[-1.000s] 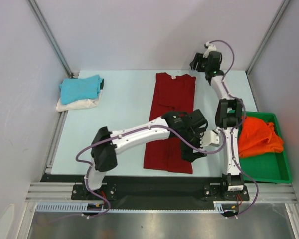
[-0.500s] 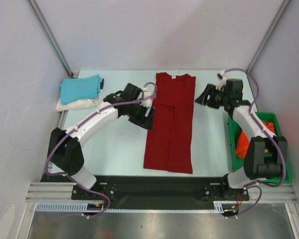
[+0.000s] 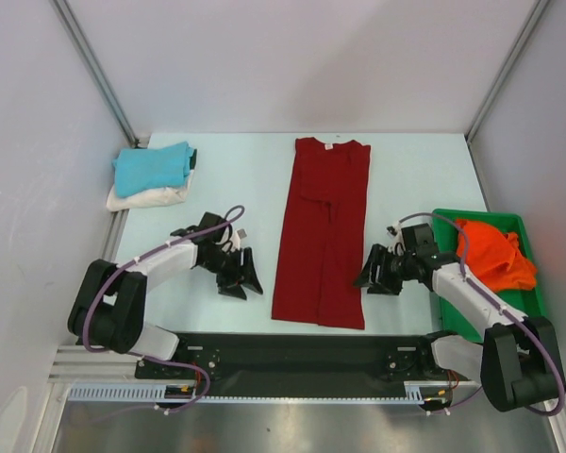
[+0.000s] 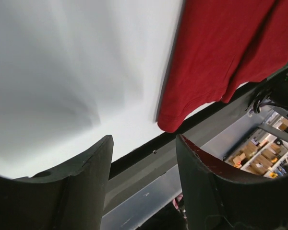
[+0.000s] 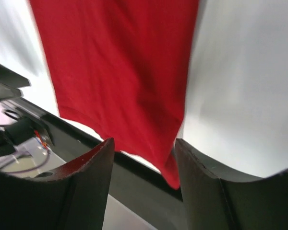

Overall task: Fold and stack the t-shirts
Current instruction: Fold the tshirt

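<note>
The dark red t-shirt lies flat in a long folded strip down the middle of the table, collar at the far end. My left gripper is open and empty, low over the table just left of the shirt's near left corner. My right gripper is open and empty, low beside the shirt's near right corner. The turquoise t-shirt lies folded on the cream white t-shirt at the far left. The orange t-shirt sits crumpled in the green tray.
The green tray stands at the right edge of the table, close to my right arm. The black front rail runs just below the shirt's hem. Grey walls close in the left, back and right sides.
My right arm has swung from the far part of the table down to the near end, my left has moved left off the shirt, and each gripper now sits beside a near corner of the red shirt. The shirt has not moved.
</note>
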Robot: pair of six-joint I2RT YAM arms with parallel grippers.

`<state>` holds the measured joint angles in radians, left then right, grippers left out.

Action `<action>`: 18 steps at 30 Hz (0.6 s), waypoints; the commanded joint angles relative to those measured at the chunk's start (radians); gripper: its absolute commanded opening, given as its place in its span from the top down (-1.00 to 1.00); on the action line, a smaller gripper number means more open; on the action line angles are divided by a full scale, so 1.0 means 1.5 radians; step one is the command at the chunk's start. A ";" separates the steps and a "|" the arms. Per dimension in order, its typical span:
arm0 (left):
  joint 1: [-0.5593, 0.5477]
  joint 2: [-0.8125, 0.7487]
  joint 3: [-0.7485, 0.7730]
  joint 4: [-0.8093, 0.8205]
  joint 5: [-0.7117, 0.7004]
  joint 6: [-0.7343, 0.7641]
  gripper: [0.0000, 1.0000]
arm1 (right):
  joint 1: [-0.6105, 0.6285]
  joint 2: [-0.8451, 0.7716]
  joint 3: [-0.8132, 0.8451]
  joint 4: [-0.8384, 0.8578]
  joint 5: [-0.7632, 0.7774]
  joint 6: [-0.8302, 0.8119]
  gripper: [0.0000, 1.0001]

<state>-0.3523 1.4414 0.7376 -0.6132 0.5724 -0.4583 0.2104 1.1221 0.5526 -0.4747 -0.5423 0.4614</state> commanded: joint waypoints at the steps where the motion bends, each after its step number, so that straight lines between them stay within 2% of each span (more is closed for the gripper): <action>1: 0.001 -0.023 -0.026 0.087 0.047 -0.056 -0.20 | 0.052 0.015 0.012 -0.062 0.069 0.050 -0.19; 10: -0.034 0.024 -0.011 0.103 0.068 -0.070 -0.17 | 0.141 0.065 -0.008 -0.071 0.085 0.116 -0.19; 18: -0.088 0.036 -0.022 0.119 0.071 -0.076 -0.13 | 0.162 0.050 -0.008 -0.098 0.088 0.135 -0.17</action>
<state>-0.4675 1.4815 0.6922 -0.4698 0.6460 -0.5522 0.4454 1.2209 0.5388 -0.5945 -0.4244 0.6296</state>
